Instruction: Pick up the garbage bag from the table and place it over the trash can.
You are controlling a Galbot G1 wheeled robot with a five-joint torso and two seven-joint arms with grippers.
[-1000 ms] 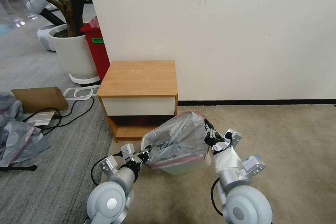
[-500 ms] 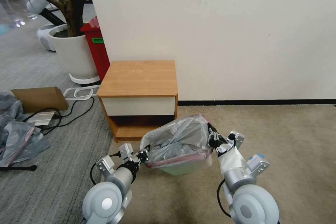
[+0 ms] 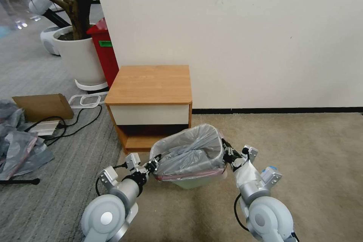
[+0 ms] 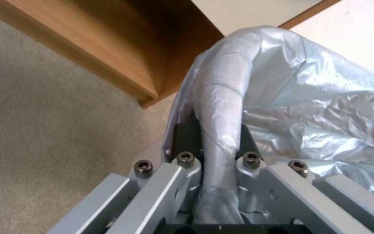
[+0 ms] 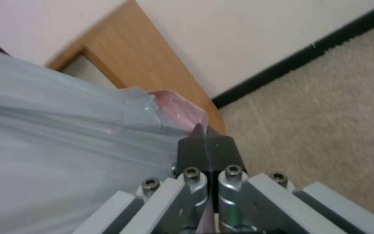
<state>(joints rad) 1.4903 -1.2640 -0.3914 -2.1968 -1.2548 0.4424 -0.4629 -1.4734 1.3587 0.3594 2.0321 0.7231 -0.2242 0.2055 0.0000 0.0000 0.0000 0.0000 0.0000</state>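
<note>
A beige carpet (image 3: 302, 147) ran up to a cream wall (image 3: 245, 38), with grey carpet (image 3: 45, 193) on the left. The wooden bedside table (image 3: 151, 83) stood against the wall. Just before it sat the pale green trash can (image 3: 193, 182), draped in the crinkled grey garbage bag (image 3: 191, 151), its pinkish-red band along the near rim. The left gripper (image 3: 154, 165) straddled the covered rim, jaws clamped on it; the right gripper (image 3: 227, 154) was pinched together on the bag's pink edge.
</note>
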